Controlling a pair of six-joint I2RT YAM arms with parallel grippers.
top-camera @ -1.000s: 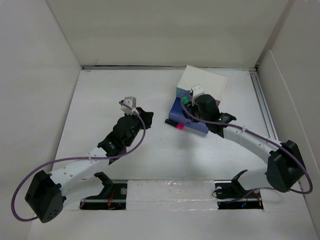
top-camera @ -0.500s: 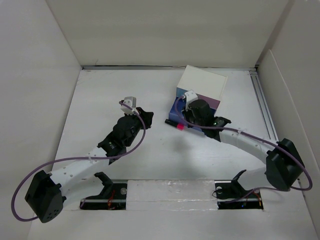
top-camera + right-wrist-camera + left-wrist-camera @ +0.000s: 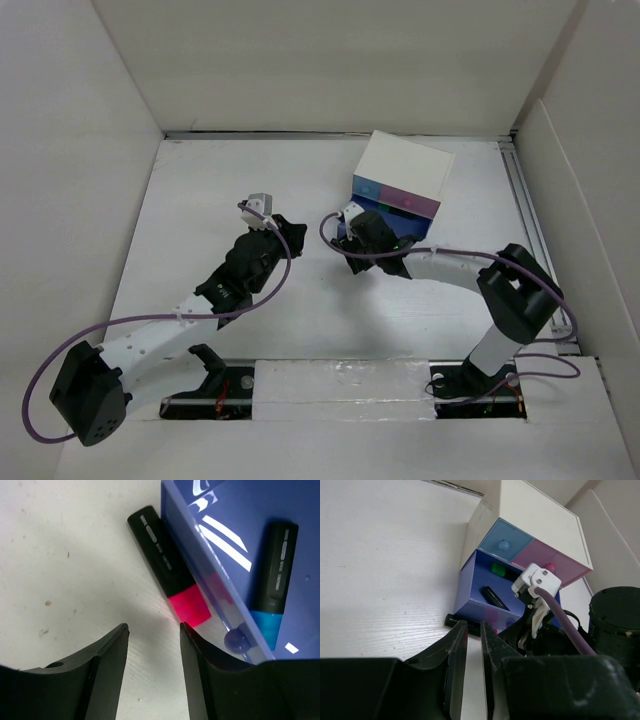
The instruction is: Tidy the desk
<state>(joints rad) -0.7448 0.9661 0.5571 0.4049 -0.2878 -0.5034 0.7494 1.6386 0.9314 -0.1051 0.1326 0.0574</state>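
The white desk (image 3: 200, 200) holds a small white drawer box (image 3: 405, 165) at the back right. Its purple-blue lower drawer (image 3: 225, 540) is pulled open and holds a black marker with a blue cap (image 3: 272, 587). In the left wrist view a green item (image 3: 497, 570) also lies in it. A black marker with a pink cap (image 3: 167, 587) lies on the desk along the drawer's front. My right gripper (image 3: 153, 628) is open and empty, just short of the pink cap. My left gripper (image 3: 474, 630) is shut and empty, left of the box.
White panels wall the desk on the left, back and right. The box's upper blue drawer (image 3: 502, 535) and pink drawer (image 3: 545, 560) are closed. A metal rail (image 3: 530, 220) runs along the right side.
My right gripper has moved left and down from over the open drawer to the pink-capped marker in front of it, and its elbow has risen. The left arm has not moved.
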